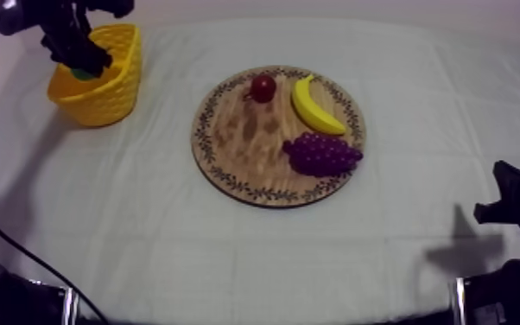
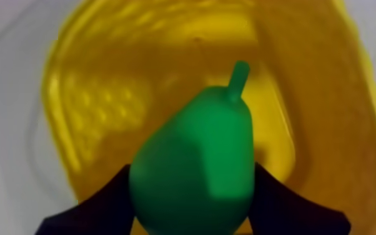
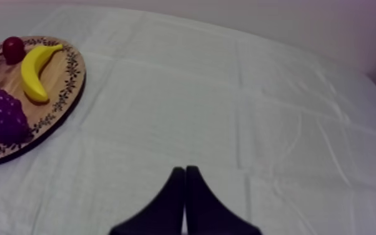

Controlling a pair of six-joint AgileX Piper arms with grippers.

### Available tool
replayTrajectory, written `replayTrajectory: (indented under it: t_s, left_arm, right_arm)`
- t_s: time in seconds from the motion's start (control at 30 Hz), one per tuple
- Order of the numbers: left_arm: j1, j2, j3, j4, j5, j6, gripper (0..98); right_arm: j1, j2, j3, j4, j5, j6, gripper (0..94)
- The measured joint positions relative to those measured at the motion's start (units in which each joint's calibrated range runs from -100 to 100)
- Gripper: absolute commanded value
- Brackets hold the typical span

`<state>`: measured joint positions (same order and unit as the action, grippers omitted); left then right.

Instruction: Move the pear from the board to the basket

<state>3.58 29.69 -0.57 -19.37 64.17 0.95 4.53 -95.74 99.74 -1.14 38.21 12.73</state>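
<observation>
My left gripper [image 1: 82,67] hangs over the mouth of the yellow basket [image 1: 108,91] at the table's far left, shut on the green pear [image 1: 84,74]. In the left wrist view the pear [image 2: 197,169] sits between the black fingers [image 2: 100,209], stem pointing away, directly above the basket's inside [image 2: 165,75]. The round wooden board [image 1: 237,147] lies mid-table. My right gripper [image 3: 185,178] is shut on nothing, its fingers together as a narrow wedge above bare cloth.
On the board lie a small red fruit [image 1: 263,87], a banana [image 1: 313,106] and a bunch of grapes [image 1: 321,154]. The right arm [image 1: 514,207] rests low at the right edge. Open cloth lies between basket and board.
</observation>
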Motion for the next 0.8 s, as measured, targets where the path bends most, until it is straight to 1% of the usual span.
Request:
replayTrajectory:
  t_s: [0.1,0.23,0.3,0.37,0.43,0.5,0.57,0.6,0.67,0.7,0.73,0.8]
  left_arm:
    - [-0.46,2.19,0.06,1.42,-1.92,-0.95,65.7]
    - [-1.60,2.64,-0.56,4.37,-2.63,-3.35,74.5]
    - [-2.02,2.17,-0.48,5.52,-2.93,-4.51,78.4]
    - [-2.17,1.56,-0.21,6.34,-3.10,-5.57,80.8]
    - [-2.17,0.80,0.14,6.93,-3.46,-6.24,80.6]
    - [-2.12,0.06,0.73,7.20,-3.95,-6.39,74.8]
    - [-1.78,-0.99,1.77,7.37,-4.52,-6.18,63.1]
    - [-1.62,-1.50,2.45,7.37,-4.95,-5.94,54.9]
    - [-1.16,-3.42,4.18,7.37,-6.12,-5.17,31.1]
    - [-1.06,-4.29,4.92,7.52,-6.74,-4.85,21.8]
    - [-0.81,-5.52,5.99,7.77,-7.48,-4.64,15.3]
    - [-0.62,-8.37,8.02,8.27,-8.21,-4.63,7.5]
  right_arm:
    - [0.00,0.00,0.00,0.00,0.00,0.00,0.3]
    - [0.00,0.00,0.00,0.00,0.00,0.00,0.3]
    - [0.00,0.00,0.00,0.00,0.00,0.00,0.3]
    - [0.00,0.00,0.00,0.00,0.00,0.00,0.3]
    - [0.00,0.00,0.00,0.00,0.00,0.00,0.3]
    - [0.00,0.00,0.00,0.00,0.00,0.00,0.3]
    - [0.00,0.00,0.00,0.00,0.00,0.00,0.3]
    - [0.00,0.00,0.00,0.00,0.00,0.00,0.3]
    - [0.00,0.00,0.00,0.00,0.00,0.00,0.3]
    - [0.00,0.00,0.00,0.00,0.00,0.00,0.3]
    - [0.00,0.00,0.00,0.00,0.00,0.00,0.3]
    - [0.00,0.00,0.00,0.00,0.00,0.00,0.3]
